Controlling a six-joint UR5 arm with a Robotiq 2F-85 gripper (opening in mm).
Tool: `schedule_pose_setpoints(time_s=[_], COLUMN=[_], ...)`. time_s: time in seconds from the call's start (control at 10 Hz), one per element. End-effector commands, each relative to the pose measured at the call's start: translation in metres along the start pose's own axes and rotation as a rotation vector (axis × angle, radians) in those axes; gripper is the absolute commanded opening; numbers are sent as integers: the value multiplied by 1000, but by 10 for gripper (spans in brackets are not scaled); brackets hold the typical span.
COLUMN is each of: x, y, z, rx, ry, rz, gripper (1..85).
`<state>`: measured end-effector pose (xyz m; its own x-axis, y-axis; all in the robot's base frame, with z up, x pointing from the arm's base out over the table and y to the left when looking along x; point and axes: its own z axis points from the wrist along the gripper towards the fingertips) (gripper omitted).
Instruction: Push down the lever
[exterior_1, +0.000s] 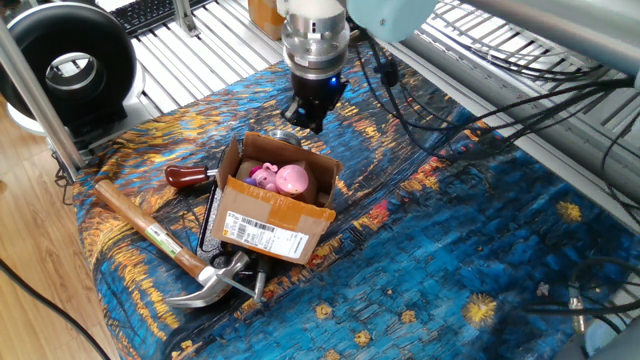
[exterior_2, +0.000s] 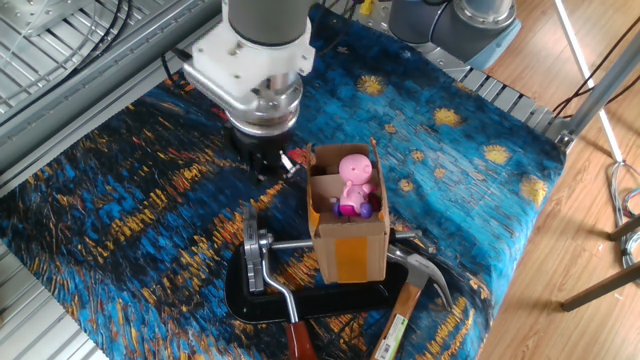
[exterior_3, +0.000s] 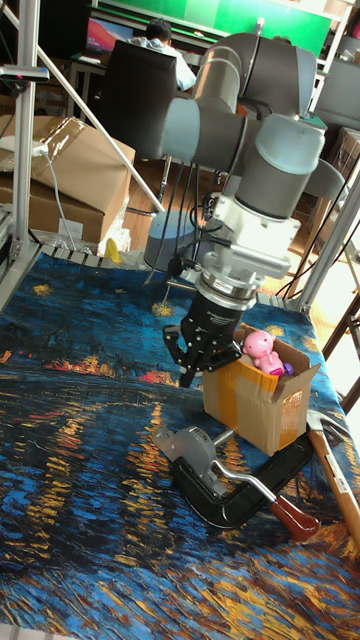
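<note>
The pushing looks done, judging from how things lie: the lever (exterior_3: 262, 493) rests low and nearly flat, its slim metal bar running out from the grey clamp head (exterior_3: 190, 449) to the glossy dark-red sleeve (exterior_3: 295, 519), and nothing touches it. It sits near the corner of the surface (exterior_2: 120, 220) where the wooden-handled hammer (exterior_1: 150, 236) also lies, just beside the cardboard box (exterior_2: 347, 226) that holds a pink toy (exterior_2: 356, 178). In one fixed view only the red sleeve shows, poking out beside the box at its far side from the hammer head.

The tool (exterior_3: 192, 372) hangs above the patterned cloth on the side of the box away from that corner, near the box's back flap but clear of the lever. Its fingers (exterior_3: 178, 349) are shut together with nothing between them, as far as the tall fixed view shows.

So the whole task seems to be all but finished. My reading is that the tool only has to go on backing away from the lever. Whether the lever has any downward travel left cannot be told from here, since it already lies close to the black clamp frame (exterior_2: 310, 300).
</note>
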<state>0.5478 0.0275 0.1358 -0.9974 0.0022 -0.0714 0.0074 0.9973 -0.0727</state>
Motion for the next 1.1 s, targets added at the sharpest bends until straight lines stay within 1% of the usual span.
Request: schedule_pose_setpoints(time_s=[0.0, 0.1, 0.3, 0.4, 0.5, 0.7, 0.8, 1.0], x=[-14, -15, -22, -25, -22, -20, -17, -15], y=[-35, -40, -33, -34, -37, -33, -36, -36], z=[-21, -20, -10, -7, -5, -4, -4, -7], rx=[-77, -63, -63, -63, -56, -76, -71, -67], ry=[9, 5, 3, 4, 20, 36, 49, 52], rz=[-8, -15, -9, -11, -1, 39, 47, 50], gripper=[40, 57, 57, 57, 57, 33, 20, 20])
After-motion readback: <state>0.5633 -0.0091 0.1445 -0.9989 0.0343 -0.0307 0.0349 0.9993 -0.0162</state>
